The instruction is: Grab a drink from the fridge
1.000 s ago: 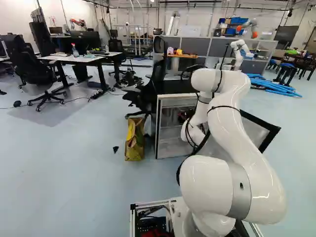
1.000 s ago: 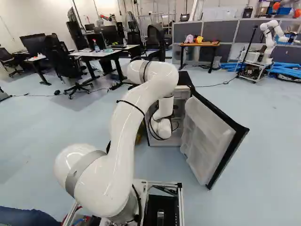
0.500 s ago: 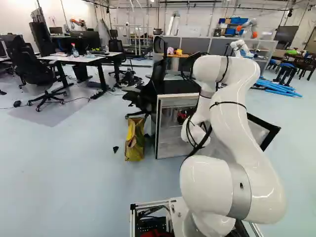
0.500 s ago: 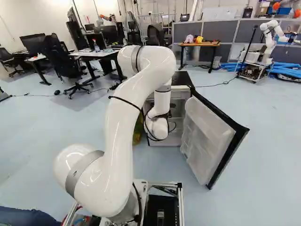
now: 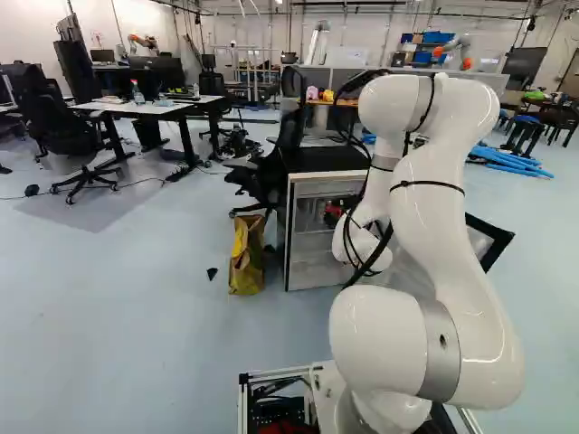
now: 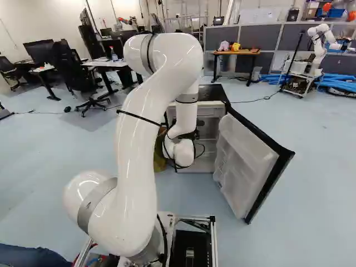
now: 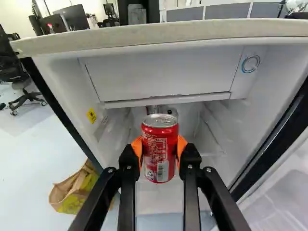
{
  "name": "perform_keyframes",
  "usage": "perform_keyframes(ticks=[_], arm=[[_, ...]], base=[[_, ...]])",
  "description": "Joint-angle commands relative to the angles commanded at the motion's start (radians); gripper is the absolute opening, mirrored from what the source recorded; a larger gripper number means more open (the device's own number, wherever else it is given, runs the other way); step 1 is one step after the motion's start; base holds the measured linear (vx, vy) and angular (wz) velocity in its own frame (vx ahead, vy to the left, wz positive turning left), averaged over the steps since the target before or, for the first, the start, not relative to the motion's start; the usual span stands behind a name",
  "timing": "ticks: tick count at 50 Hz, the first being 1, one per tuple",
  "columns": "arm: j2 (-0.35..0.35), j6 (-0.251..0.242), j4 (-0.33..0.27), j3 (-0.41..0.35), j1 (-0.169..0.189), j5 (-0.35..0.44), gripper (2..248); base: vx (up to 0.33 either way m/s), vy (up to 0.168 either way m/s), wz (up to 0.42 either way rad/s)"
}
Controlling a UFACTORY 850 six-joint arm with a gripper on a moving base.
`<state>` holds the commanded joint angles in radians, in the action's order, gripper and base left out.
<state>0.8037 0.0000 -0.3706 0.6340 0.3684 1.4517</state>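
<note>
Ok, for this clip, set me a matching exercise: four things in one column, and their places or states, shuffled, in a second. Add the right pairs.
Things:
1. red can
2. fridge door
3. bag
4. long blue tubes

Places or states:
a. standing on the floor beside the fridge
b. swung wide open
c. lying well beyond the fridge
d. held between the two fingers of the tool

Right pairs: 1-d, 2-b, 3-a, 4-c
</note>
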Motion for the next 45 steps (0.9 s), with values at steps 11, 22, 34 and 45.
perform_keyframes(ticks=[11,22,34,45], arm=[[-0.073,0.0,0.0,-0.081,0.002,0.0,92],[-0.145,0.0,0.0,-0.157,0.007,0.0,92],[-0.224,0.0,0.0,-0.236,0.017,0.0,92],[-0.281,0.0,0.0,-0.279,0.025,0.0,92]], base=[[0.0,0.0,0.0],[0.0,0.0,0.0],[0.0,0.0,0.0],[0.0,0.0,0.0]])
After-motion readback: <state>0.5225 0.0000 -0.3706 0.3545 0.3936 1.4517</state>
